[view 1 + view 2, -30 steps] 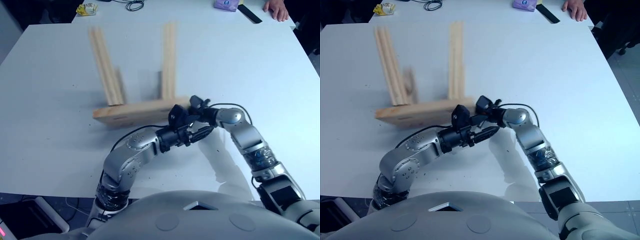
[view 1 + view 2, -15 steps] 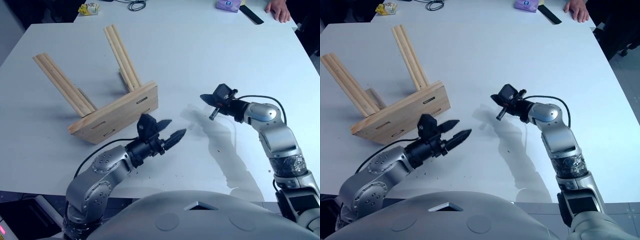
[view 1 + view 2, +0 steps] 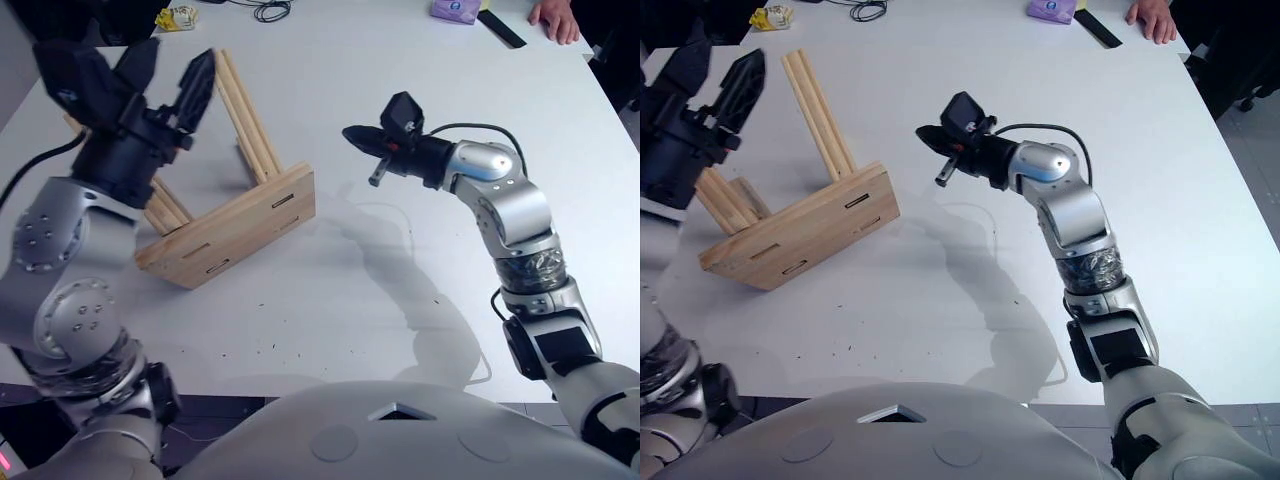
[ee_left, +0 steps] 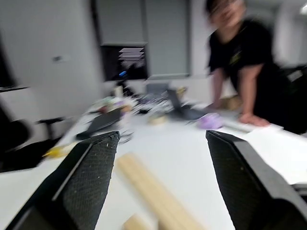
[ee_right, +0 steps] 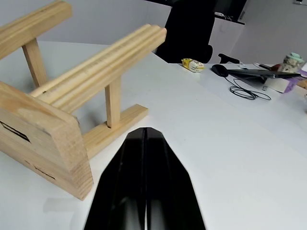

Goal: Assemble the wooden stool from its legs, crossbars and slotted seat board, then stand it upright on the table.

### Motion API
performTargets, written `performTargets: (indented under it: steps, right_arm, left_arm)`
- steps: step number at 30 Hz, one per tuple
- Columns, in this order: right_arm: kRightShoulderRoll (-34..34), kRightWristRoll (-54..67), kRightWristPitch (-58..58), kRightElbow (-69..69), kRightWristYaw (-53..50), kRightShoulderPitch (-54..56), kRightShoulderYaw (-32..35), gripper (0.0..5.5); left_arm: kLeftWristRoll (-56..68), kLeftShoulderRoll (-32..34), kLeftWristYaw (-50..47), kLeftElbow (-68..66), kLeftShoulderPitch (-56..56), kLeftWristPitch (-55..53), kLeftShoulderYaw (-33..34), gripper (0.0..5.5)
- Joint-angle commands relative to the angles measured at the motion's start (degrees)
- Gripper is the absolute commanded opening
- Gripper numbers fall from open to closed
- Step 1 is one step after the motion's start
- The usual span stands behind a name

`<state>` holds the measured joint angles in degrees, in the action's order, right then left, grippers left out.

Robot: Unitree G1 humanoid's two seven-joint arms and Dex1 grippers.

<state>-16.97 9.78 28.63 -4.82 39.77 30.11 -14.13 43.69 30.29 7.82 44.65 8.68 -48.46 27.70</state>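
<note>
Wooden and already joined, the stool (image 3: 230, 225) lies on its side at the surface's (image 3: 320, 90) left, so we judge only standing it up remains; left jaws spread, right jaws pressed together.

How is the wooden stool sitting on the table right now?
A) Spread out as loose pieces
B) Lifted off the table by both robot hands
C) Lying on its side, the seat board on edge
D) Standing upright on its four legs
C: the stool lies tipped over on the table, its seat board standing on edge and its legs stretching out sideways along the tabletop.
</note>
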Motion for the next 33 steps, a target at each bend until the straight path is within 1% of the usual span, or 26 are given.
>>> performTargets:
  steps: [1,5,6,9,12,14,16,19,22,25,28,29,33]
  right_arm:
    - [0.8,-1.33,2.24,-2.73,-0.89,1.33,-2.48,0.0]
    - [2.0,0.64,8.15,-3.18,0.41,2.17,-4.35,0.0]
    - [1.42,0.2,8.22,-3.26,1.19,2.87,-5.11,0.0]
    - [0.67,0.79,10.29,-6.0,2.58,4.79,-5.81,0.0]
    - [1.52,1.27,11.9,-7.7,1.08,5.45,-4.65,0.0]
    - [2.3,-0.27,10.35,-7.15,-0.85,6.4,-4.74,0.0]
    - [3.29,0.21,10.54,-6.99,-1.4,8.89,-4.2,0.0]
    - [5.78,1.32,11.04,-4.2,-0.66,11.64,-5.23,0.0]
    - [6.05,-1.52,9.53,2.61,0.84,11.63,-10.17,0.0]
    - [5.24,-2.78,8.64,5.5,2.57,11.16,-12.76,0.0]
    - [4.0,-2.49,11.03,2.17,4.14,8.77,-15.06,0.0]
    - [3.57,-1.91,12.21,0.21,4.51,8.01,-15.34,0.0]
    - [1.0,0.5,18.96,-9.67,3.8,4.18,-14.03,0.0]
  left_arm:
    - [-1.48,2.74,2.4,-3.21,-2.03,1.98,2.25,3.34]
    - [-0.91,-0.59,1.84,-5.24,-5.17,5.8,6.65,3.34]
    - [-0.82,-1.32,1.69,-5.81,-5.23,7.19,7.62,3.34]
    - [2.57,-4.53,-2.57,-8.51,-4.0,10.24,14.35,3.34]
    - [-0.53,-4.97,-5.58,-13.82,-4.6,12.95,17.01,3.34]
    - [-1.51,-5.88,-6.98,-16.69,-6.12,14.68,19.04,3.34]
    - [-2.88,-6.59,-7.09,-18.86,-8.1,16.11,19.41,3.34]
    - [-5.48,-8.6,-6.35,-19.95,-12.22,17.58,17.16,3.34]
    - [-6.14,-13.16,-7.8,-19.74,-16.01,17.3,14.33,3.34]
    - [-7.87,-15.76,-9.46,-19.26,-18.79,15.75,10.04,3.34]
    - [-9.58,-17.96,-10.11,-17.62,-21.91,14.17,4.97,3.34]
    - [-10.53,-17.67,-9.81,-17.09,-22.46,13.65,3.13,3.34]
    - [-10.63,-16.91,-8.54,-15.54,-20.8,11.94,-1.41,3.34]
